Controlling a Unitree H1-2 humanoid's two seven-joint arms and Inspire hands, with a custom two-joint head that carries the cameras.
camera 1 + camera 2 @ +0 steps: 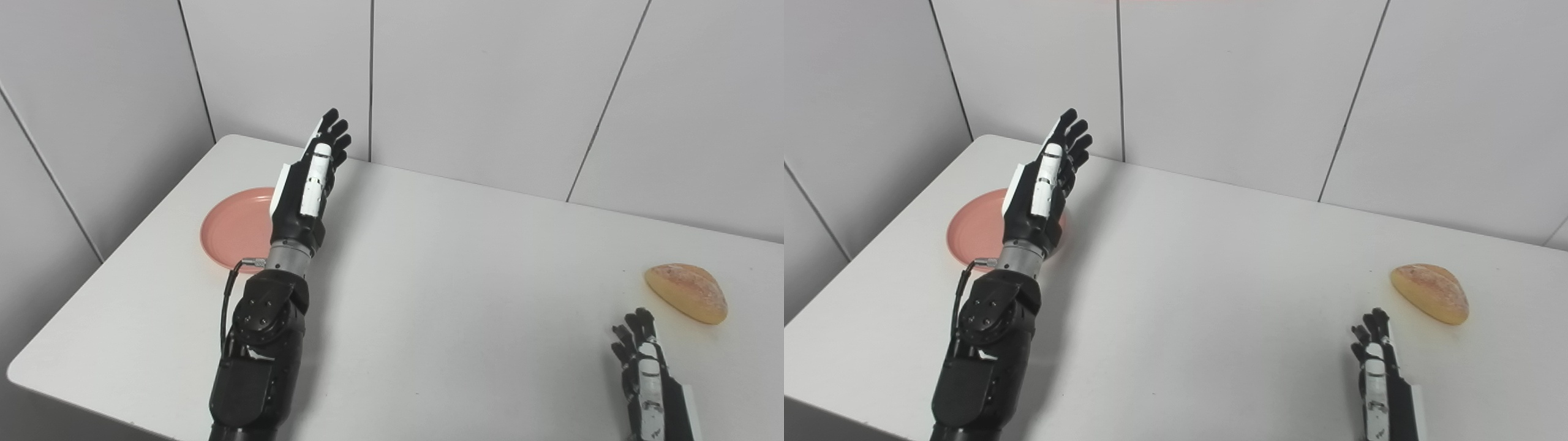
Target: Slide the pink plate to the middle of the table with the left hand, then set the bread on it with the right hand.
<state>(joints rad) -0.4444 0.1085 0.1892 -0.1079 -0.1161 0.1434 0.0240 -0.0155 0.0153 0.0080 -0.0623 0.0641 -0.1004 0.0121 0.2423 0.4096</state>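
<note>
While the pink plate point(236, 229) lies flat near the left edge of the white table point(441, 294), toward the far left corner, the left hand point(308, 184) is raised above the table just beside the plate's right rim, and from both head views the hand and its wrist cover that side of the plate. Its fingers point(334, 131) are stretched out straight and close together, pointing toward the far edge of the table and the wall panels point(490, 79) behind it, and it holds nothing, so it reads as open. No part of the hand touches the plate. The left forearm point(263, 349) rises from the near edge of the table and runs up toward the plate, with a thin black cable point(229, 294) looping off the wrist. The plate is well apart from the middle of the table. On the other side, the bread point(686, 293), a rounded golden loaf with a floury crust, rests on the table near the right edge. The right hand point(643, 361) sits low by the near right corner, just short of the bread and not touching it. Its fingers point(1372, 327) point toward the far edge, slightly curled and loosely spread, with nothing in them, so it is open too. The 2 hands are well apart, with bare table between them.
</note>
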